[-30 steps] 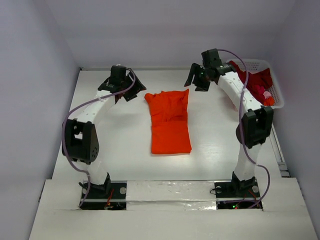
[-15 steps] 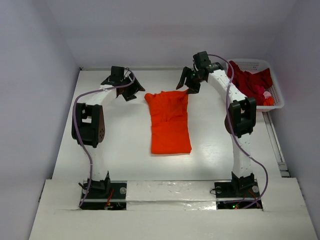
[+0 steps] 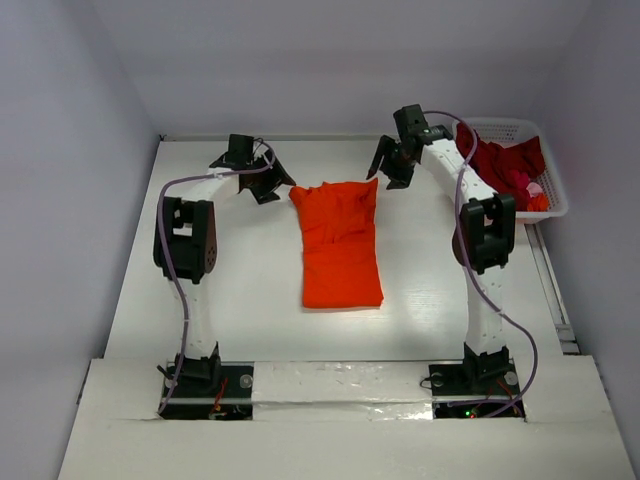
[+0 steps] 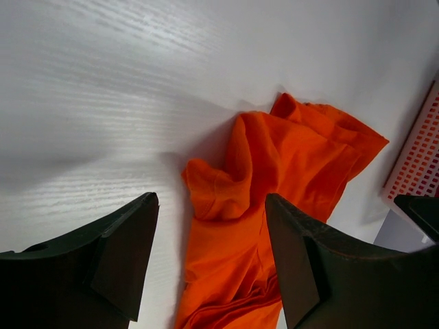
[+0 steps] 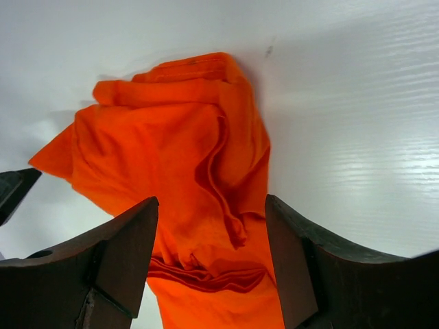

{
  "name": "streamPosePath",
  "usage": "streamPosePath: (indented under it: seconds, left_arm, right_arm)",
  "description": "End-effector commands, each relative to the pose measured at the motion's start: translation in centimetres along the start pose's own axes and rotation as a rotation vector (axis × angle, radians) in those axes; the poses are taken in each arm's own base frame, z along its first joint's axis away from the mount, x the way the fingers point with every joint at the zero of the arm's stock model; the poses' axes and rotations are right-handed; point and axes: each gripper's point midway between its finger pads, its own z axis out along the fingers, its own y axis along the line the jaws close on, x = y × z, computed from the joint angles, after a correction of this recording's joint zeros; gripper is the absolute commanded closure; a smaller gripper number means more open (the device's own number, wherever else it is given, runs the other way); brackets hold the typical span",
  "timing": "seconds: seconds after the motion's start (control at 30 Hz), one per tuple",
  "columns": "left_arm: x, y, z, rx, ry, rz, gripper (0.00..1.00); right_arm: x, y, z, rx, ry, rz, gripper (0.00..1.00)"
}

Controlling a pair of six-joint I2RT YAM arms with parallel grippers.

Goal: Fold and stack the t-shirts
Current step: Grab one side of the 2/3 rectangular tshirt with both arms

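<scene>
Top view: the orange t-shirt (image 3: 340, 243) lies mid-frame on the white table (image 3: 230, 300), folded into a long strip with its rumpled end toward the top. The left gripper (image 3: 252, 180) sits just off the shirt's upper-left corner, jaws part open, nothing in them. The right gripper (image 3: 390, 170) is just beside the upper-right corner, also part open and empty. Both wrist views show the bunched end of the shirt between the dark fingers (image 4: 123, 253), lower centre of frame, and the pads look clear of the cloth. Upper right, dark red t-shirts (image 3: 505, 160) are heaped in the white basket (image 3: 552, 200).
</scene>
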Motion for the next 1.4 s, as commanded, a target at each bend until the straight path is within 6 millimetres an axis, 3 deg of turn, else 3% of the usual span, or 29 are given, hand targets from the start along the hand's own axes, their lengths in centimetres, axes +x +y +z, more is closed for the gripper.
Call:
streamPosePath:
  seconds: [0.0,0.33,0.47,0.77,1.17,1.37]
  left_arm:
    - [-1.3,-2.4,-0.3,0.056,-0.017,0.038,0.4]
    - [-0.5,-3.2,2.3,0.059,0.043,0.023,0.4]
    - [0.1,-4.1,3.0,0.064,0.065,0.027,0.4]
    - [0.4,-3.3,4.2,0.047,0.08,0.009,0.41]
    - [0.4,-3.0,4.3,0.029,0.085,0.006,0.44]
    - [0.2,-3.4,4.0,0.033,0.083,0.003,0.45]
  right_arm:
    - [-0.2,-1.4,0.5,0.049,-0.002,0.046,0.31]
    - [0.0,-1.9,2.5,0.01,0.071,0.075,0.32]
    - [-0.1,-1.1,2.6,-0.05,0.096,0.095,0.32]
    - [-0.6,-0.2,3.4,-0.118,0.121,0.088,0.32]
    - [-0.3,0.6,4.0,-0.172,0.148,0.096,0.35]
    - [-0.8,-0.1,4.2,-0.122,0.117,0.124,0.45]
